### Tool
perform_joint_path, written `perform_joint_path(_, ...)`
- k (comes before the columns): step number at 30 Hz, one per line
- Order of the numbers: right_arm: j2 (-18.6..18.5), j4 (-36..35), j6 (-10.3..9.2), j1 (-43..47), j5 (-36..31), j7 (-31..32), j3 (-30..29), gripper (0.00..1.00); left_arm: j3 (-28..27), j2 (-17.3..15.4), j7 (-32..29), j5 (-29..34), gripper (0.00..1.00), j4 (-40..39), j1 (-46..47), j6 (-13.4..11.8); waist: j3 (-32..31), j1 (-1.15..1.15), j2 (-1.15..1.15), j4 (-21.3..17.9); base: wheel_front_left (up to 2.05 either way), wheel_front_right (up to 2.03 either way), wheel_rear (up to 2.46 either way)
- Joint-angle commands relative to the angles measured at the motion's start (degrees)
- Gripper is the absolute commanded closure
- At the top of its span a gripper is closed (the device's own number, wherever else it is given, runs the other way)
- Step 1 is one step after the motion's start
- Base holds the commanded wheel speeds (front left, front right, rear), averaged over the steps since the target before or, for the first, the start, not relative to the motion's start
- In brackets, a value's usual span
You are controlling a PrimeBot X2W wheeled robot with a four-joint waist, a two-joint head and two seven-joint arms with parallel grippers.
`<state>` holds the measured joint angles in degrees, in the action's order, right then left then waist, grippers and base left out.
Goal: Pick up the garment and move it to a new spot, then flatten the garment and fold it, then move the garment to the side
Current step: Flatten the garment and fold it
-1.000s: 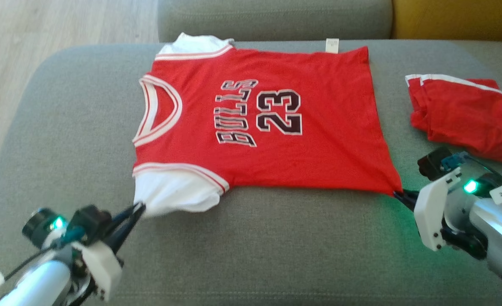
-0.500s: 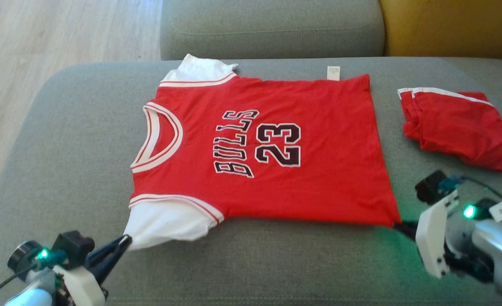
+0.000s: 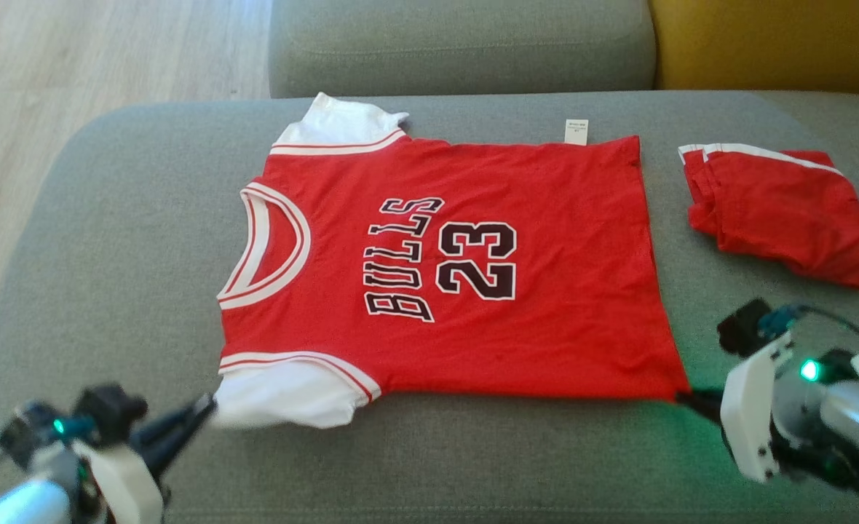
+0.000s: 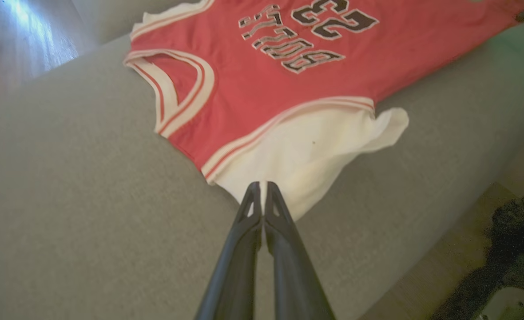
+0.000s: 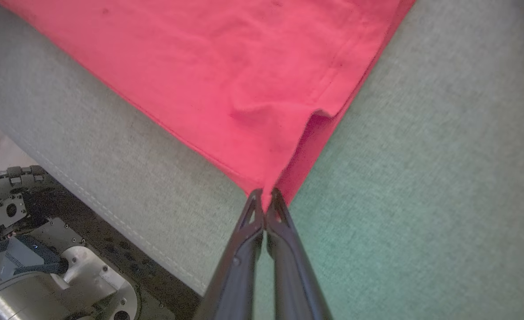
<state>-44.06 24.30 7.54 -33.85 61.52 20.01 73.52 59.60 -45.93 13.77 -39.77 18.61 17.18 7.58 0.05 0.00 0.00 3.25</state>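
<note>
**A:** How do the hands sit?

**B:** The left hand (image 3: 207, 409) reaches in low from the lower left of the head view, forearm slanting up and right. Both its fingers are pressed together on the edge of the white sleeve (image 3: 284, 397). The right hand (image 3: 683, 397) comes in from the lower right, pointing left. It is likewise pinched tight, on the hem corner (image 5: 271, 178) of the garment (image 3: 473, 291).

**A:** And where does the garment lie?

**B:** It's a red jersey printed BULLS 23, spread flat across the middle of the grey sofa seat (image 3: 109, 233), neck toward the frame's left.

**A:** Counts?

**B:** Two hands, and one garment with two white sleeves. One folded red piece (image 3: 786, 211) lies at the right, apart from it. There is one grey back cushion (image 3: 458, 44), one yellow cushion (image 3: 764, 44) at upper right, and wooden floor (image 3: 73, 58) at upper left.
</note>
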Motion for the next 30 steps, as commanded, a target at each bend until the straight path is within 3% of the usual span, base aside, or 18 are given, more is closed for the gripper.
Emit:
perform_joint_path(1,-2.1,-0.4,-0.05,-2.4,0.4,-1.2,-1.2,1.0,-4.2,-2.9,0.9,-0.6,1.0,-1.1,4.8,-0.1,0.4,0.0,0.0,0.0,0.0,0.0,0.0)
perform_joint_path(14,-0.8,-0.2,-0.05,-11.7,0.4,-3.4,-4.3,1.0,-11.8,-2.3,1.2,0.6,1.0,-2.2,13.9,-0.1,3.8,0.0,0.0,-1.4,0.0,0.0,0.0)
perform_joint_path(30,6.5,8.3,-0.05,-20.7,-2.5,-4.6,-4.5,1.0,-11.0,5.1,1.2,1.3,1.0,10.9,28.1,-0.1,13.2,0.0,0.0,-2.8,0.0,0.0,0.0)
